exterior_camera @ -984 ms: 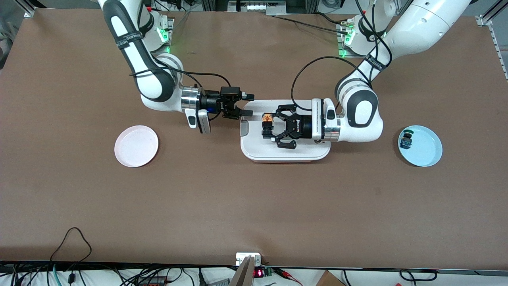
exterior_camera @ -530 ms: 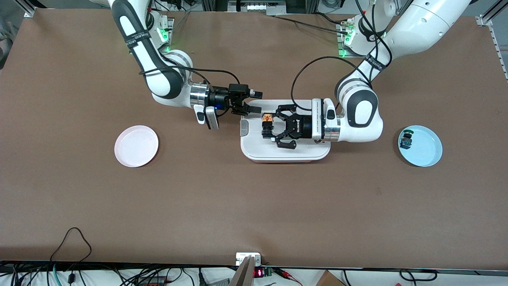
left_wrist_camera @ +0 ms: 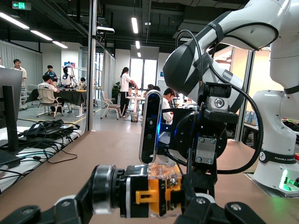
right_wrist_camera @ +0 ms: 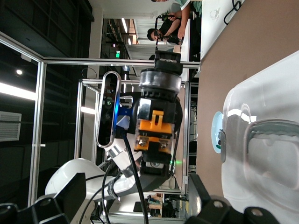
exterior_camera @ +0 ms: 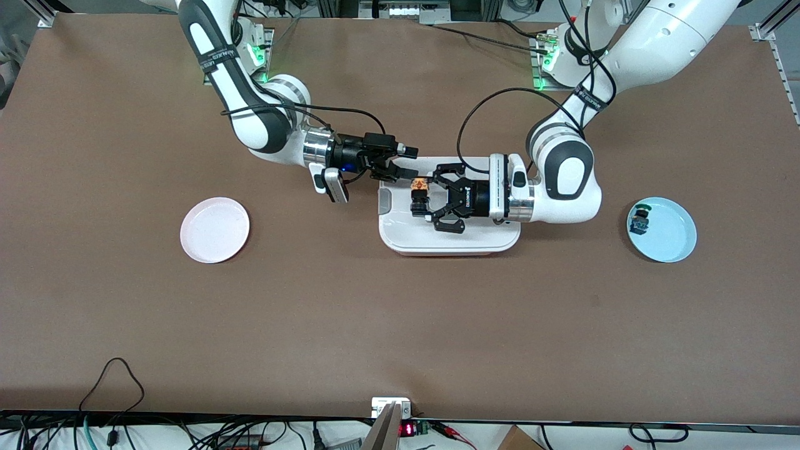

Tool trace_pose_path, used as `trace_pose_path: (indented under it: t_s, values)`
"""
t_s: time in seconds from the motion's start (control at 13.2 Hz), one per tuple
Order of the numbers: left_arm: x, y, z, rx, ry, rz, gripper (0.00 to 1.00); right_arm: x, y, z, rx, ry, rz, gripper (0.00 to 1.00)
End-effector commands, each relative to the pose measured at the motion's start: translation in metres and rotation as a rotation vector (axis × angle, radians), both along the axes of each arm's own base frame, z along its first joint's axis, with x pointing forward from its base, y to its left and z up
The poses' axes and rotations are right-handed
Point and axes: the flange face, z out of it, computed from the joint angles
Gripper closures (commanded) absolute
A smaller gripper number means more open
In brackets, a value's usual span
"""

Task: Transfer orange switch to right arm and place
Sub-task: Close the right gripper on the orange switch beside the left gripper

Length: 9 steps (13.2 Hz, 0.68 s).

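My left gripper [exterior_camera: 427, 201] is shut on the orange switch [exterior_camera: 419, 187] and holds it level in the air over the white tray [exterior_camera: 400, 239]. In the left wrist view the switch [left_wrist_camera: 150, 190] lies crosswise between the fingers, silver ring at one end, orange cap at the other. My right gripper [exterior_camera: 410, 162] hangs open over the tray's corner toward the right arm's end, just short of the switch and apart from it. In the right wrist view the switch [right_wrist_camera: 153, 127] shows straight ahead, clear of the fingertips [right_wrist_camera: 71, 192].
A pink plate [exterior_camera: 214, 229] lies toward the right arm's end. A light blue plate [exterior_camera: 674, 242] toward the left arm's end holds a dark part with a green cap [exterior_camera: 640, 219]. Brown tabletop surrounds the tray.
The right arm has moved in toward the tray, bringing its open gripper close to the switch. The left gripper has stayed almost still, holding the switch.
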Motion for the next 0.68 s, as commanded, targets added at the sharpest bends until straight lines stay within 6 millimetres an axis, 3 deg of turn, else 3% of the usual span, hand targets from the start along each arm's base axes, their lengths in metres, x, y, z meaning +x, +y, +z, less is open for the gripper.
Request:
trace_pose_path:
  t_s: [0.0, 0.61]
  values:
    - [0.0010, -0.0027, 0.0060, -0.023, -0.024, 0.023, 1.00, 0.0063, 0.0158, 0.0059, -0.009, 0.007, -0.023, 0.04]
    - [0.0022, -0.0042, 0.0083, -0.024, -0.025, 0.023, 1.00, 0.0160, 0.0230, -0.0018, -0.016, 0.006, -0.032, 0.16]
